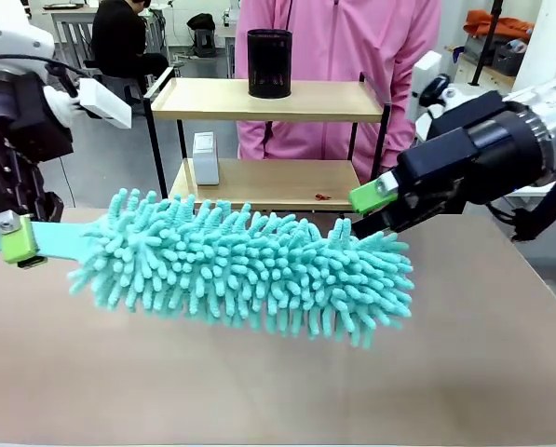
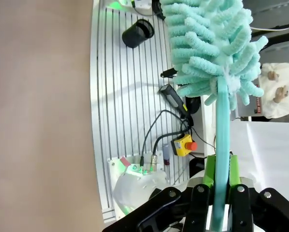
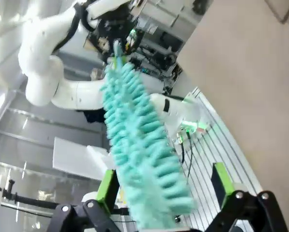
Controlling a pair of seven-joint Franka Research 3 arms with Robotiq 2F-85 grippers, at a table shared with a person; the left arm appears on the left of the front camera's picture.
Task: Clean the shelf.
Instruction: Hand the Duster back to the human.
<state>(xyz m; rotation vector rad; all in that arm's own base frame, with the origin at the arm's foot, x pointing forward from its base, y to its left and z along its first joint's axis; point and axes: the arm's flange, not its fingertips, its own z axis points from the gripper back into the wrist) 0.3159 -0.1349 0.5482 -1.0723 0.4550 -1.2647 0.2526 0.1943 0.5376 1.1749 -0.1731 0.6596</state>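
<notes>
The left gripper (image 1: 17, 244) is clamped tight on the flat handle of a teal duster (image 1: 250, 270), holding it level over the big table so the fluffy head reaches the right gripper (image 1: 375, 209). That one's jaws stand wide around the duster's tip, gripping nothing, seemingly poised for a handover. The shelf (image 1: 268, 100) waits at the table's far edge before a person, a black cup (image 1: 269, 63) on its upper board.

The duster (image 1: 245, 270) hides one of the right gripper's fingers (image 1: 375, 194). A small red thing (image 1: 322, 196) on the lower board is too small to tell, perhaps a scrap. In the right wrist view the duster's tip runs off the bottom edge, blurred.
</notes>
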